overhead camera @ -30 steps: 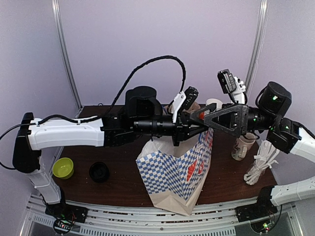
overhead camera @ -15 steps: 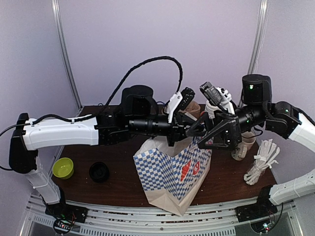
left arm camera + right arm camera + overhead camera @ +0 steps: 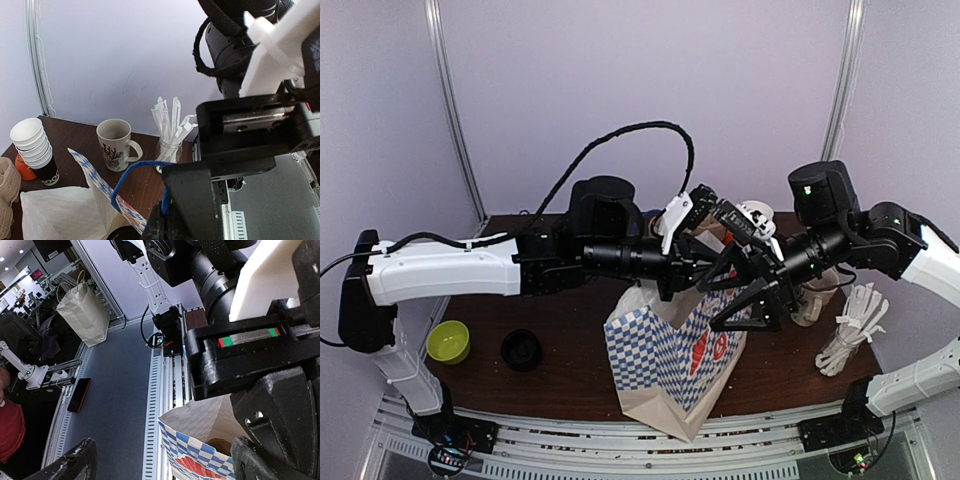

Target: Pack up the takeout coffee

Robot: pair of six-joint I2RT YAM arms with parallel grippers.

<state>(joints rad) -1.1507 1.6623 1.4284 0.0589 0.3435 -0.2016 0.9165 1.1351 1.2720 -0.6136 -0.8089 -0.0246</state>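
Observation:
The blue-and-white checkered paper bag (image 3: pixel 670 355) hangs over the table's front middle. My left gripper (image 3: pixel 698 272) is shut on its blue handle (image 3: pixel 127 175) and holds the mouth up; it shows in the left wrist view (image 3: pixel 167 220). My right gripper (image 3: pixel 715 300) is wide open and empty just above the bag's mouth, whose edge shows in the right wrist view (image 3: pixel 200 445). The takeout coffee is not clearly in view. A black round rim (image 3: pixel 120 234) shows by the bag's wall; I cannot tell whether it is the lid.
A stack of lidless cups (image 3: pixel 30 147), a cream mug (image 3: pixel 116 145) and a jar of wrapped straws (image 3: pixel 170 135) stand right of the bag. A green bowl (image 3: pixel 448 341) and a loose black lid (image 3: pixel 522 349) lie at the front left.
My right gripper has swung down, from higher than the left gripper to just over the bag's mouth. The left gripper keeps hold of the handle; the bag shifted slightly.

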